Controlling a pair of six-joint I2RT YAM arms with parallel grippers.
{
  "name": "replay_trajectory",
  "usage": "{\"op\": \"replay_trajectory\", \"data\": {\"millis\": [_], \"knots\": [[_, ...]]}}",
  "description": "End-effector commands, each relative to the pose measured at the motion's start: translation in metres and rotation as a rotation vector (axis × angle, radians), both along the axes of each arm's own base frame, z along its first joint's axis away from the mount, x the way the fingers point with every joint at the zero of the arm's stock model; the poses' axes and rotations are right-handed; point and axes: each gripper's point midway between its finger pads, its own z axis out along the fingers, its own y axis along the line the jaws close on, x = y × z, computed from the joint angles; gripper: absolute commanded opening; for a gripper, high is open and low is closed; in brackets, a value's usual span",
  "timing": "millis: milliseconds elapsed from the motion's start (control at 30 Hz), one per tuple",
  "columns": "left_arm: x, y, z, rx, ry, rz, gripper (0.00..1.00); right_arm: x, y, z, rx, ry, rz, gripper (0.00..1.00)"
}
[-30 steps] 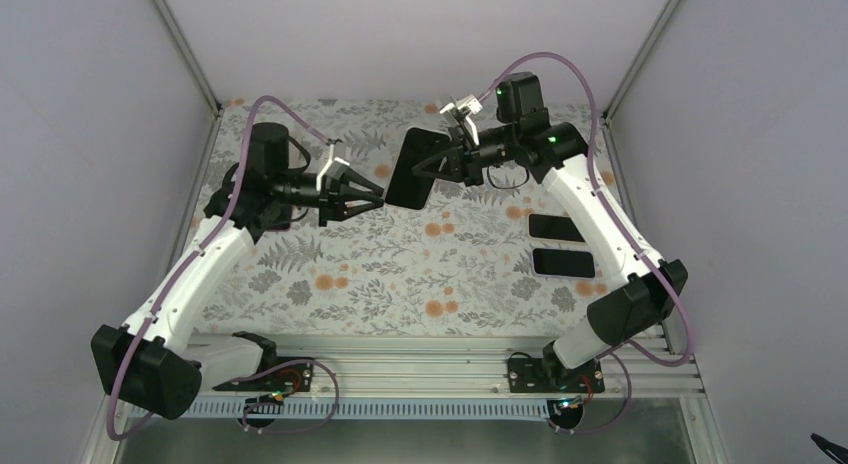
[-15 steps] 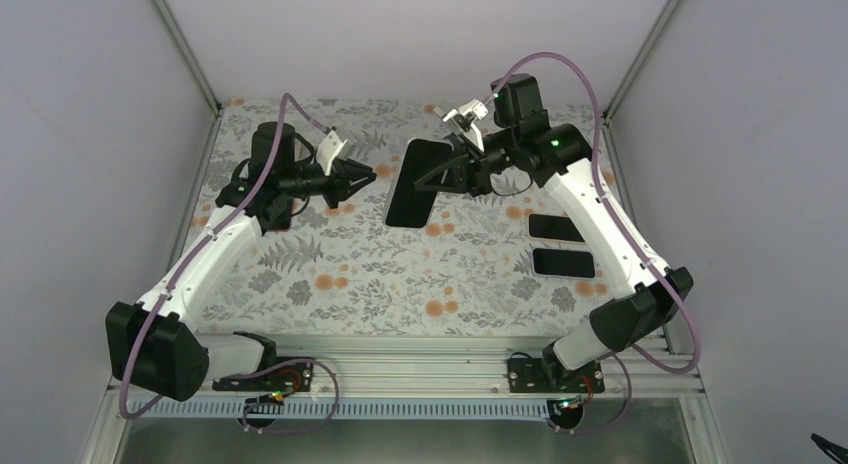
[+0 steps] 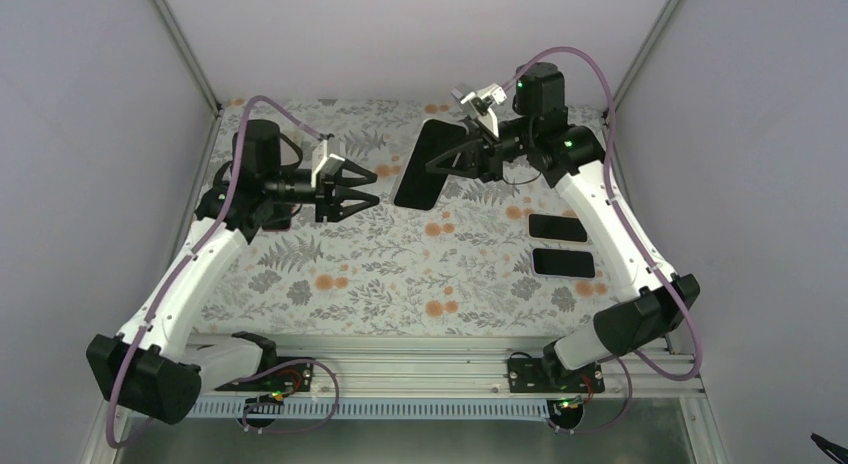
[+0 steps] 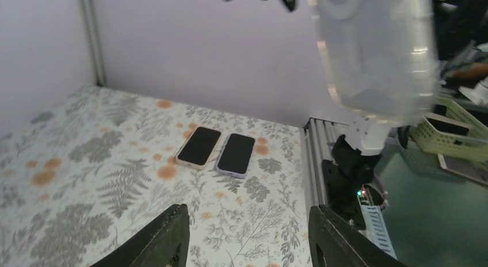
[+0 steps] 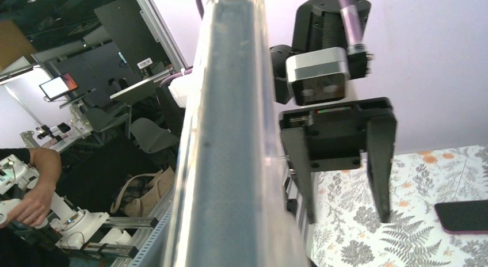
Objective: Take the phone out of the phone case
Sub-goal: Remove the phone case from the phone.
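**Black phone held up in the right pincer**

You have two spare phones (image 3: 556,227) lying side by side near the right edge of the flowered table (image 3: 400,284). A third dark phone (image 3: 281,220) lies by the left edge, partly under the left arm. The phone (image 3: 415,184) you want is a black slab in a see-through case (image 5: 230,134), held tilted in the air above the back of the table. Your right pincer (image 3: 437,167) is clamped onto it. Your left pincer (image 3: 374,186), fingers spread, points at it from the left, near but apart.
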Motion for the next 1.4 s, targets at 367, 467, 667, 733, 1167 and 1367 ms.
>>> {"op": "replay_trajectory", "data": {"millis": [367, 467, 667, 733, 1167, 1367], "knots": [[-0.047, -0.007, 0.075, -0.104, -0.127, -0.147, 0.59, -0.011, -0.002, 0.028, 0.051, -0.06, 0.046, 0.04], [-0.046, -0.01, 0.077, -0.105, -0.126, -0.15, 0.59, -0.011, -0.001, 0.027, 0.049, -0.056, 0.046, 0.04], [-0.038, -0.013, 0.082, -0.122, -0.099, -0.132, 0.56, -0.014, 0.001, 0.026, 0.05, -0.054, 0.061, 0.04], [-0.034, -0.014, 0.082, -0.124, -0.09, -0.123, 0.55, -0.016, 0.001, 0.026, 0.05, -0.053, 0.066, 0.04], [-0.044, -0.016, 0.078, -0.139, -0.06, -0.191, 0.58, -0.014, 0.003, 0.021, 0.045, -0.046, 0.06, 0.04], [-0.044, -0.016, 0.077, -0.137, -0.059, -0.186, 0.59, -0.015, 0.003, 0.021, 0.045, -0.046, 0.062, 0.04]]}}
